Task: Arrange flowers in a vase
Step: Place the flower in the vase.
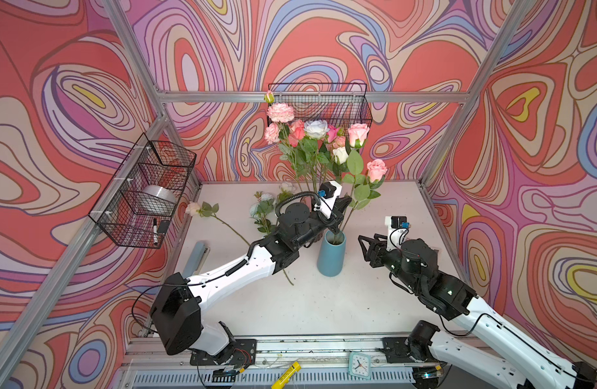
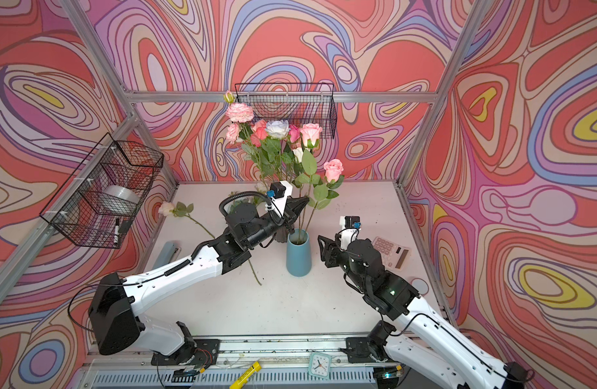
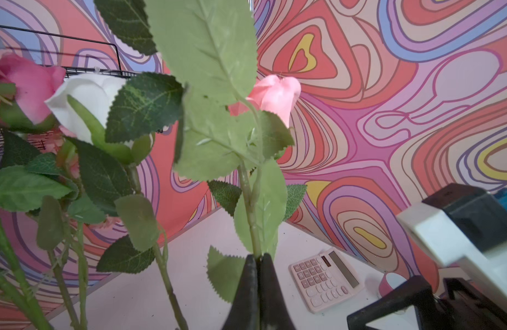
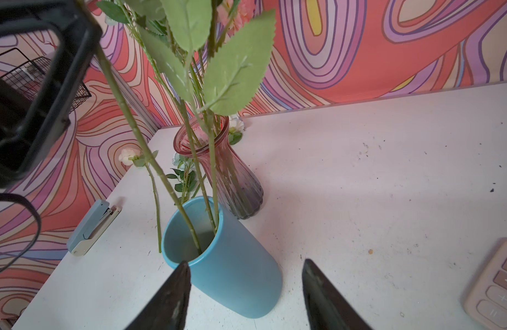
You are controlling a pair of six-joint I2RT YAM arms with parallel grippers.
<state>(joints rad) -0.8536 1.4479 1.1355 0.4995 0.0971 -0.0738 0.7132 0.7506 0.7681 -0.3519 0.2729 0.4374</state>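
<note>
The left fingers (image 3: 250, 283) are pinched shut on the stem (image 3: 248, 200) of a rose (image 3: 275, 97), low down, just under its lowest leaves. The right fingers (image 4: 172, 297) stand apart and empty, just right of the blue vase (image 4: 240, 285) and not touching it.

The held stem runs down into the blue vase at mid-desk. The right wrist view shows its foot inside, with two more stems beside it. The bloom leans out to the right, past the rim.

I judge the rose light and easy to carry. It looks artificial, with a stiff but springy stem and soft cloth-like leaves and petals that would crush or slip under a pinch. The bare stem between leaf clusters is the place to hold it, as now. The bloom makes it top-heavy, so once freed it will likely tip against the rim.

It is pale pink and half open, on a long green stem with broad toothed leaves. Just far-left of the blue vase, a pink glass vase (image 4: 232, 177) holds the main bunch (image 1: 315, 129) of pink, coral, white and one pale blue. More flowers lie loose on the desk (image 1: 324, 303) at the far left, a white flower (image 1: 192, 208) among them.
</note>
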